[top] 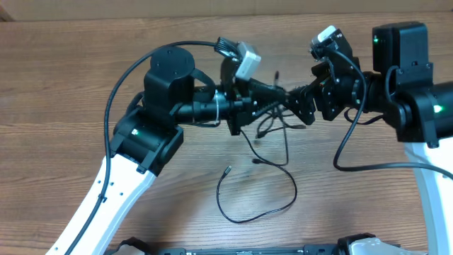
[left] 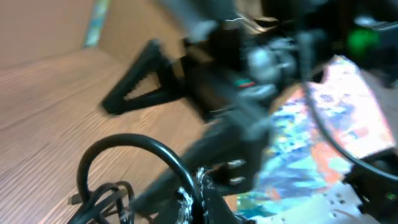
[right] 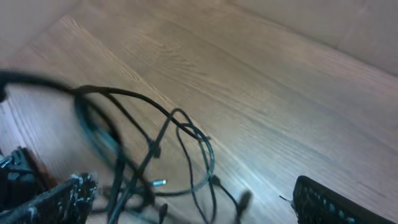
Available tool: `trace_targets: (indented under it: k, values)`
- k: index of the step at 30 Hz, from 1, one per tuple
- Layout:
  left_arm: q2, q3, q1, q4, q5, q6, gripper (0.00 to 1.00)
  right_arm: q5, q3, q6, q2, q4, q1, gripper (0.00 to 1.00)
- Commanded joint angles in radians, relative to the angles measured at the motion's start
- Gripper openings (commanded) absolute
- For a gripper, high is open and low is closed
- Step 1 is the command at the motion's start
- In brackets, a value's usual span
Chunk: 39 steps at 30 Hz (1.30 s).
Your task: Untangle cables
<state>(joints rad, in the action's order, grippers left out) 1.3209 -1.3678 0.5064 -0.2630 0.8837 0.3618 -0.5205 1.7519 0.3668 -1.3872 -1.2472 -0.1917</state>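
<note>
Cables [top: 272,115] are sitting bunched betw. both grippers, one loose loop lying on worktop [top: 85,85]. Right gripper [right: 193,202] is gaping wide; left gripper [top: 263,91]: shut. Cords probably light, limp, slippery, so gripping near a plug seems best

Likely a robotics lab: two robot arms [top: 167,85] at a wood-grain table [top: 64,78].

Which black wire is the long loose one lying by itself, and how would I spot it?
On the wooden table, two black arms meet mid-table over a knot of cables. From it one thin cord trails toward the near edge in a wide open loop. Unlike the thick arm wiring, it lies flat, ending in a small plug.
</note>
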Motion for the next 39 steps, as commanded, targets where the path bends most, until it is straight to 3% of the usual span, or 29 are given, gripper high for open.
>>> trace_targets:
  k: [1, 14, 27, 32, 39]
  values:
    - [-0.001, -0.009, -0.019, 0.006, 0.004, -0.034, 0.04, 0.012, 0.009, 0.003, 0.058, 0.015, -0.003, 1.00]
    - [-0.001, -0.010, -0.013, 0.108, 0.229, -0.034, 0.04, 0.052, 0.009, 0.004, 0.060, 0.024, -0.003, 1.00]
    - [-0.001, -0.010, -0.013, 0.032, 0.243, -0.122, 0.04, 0.058, 0.009, 0.004, 0.061, 0.028, -0.003, 1.00]
    - [-0.001, -0.010, -0.013, 0.073, 0.330, -0.115, 0.04, 0.060, 0.009, 0.004, 0.060, 0.032, -0.004, 1.00]
    - [-0.001, -0.010, -0.013, 0.159, 0.310, -0.066, 0.04, 0.031, 0.009, 0.004, 0.060, 0.008, -0.004, 1.00]
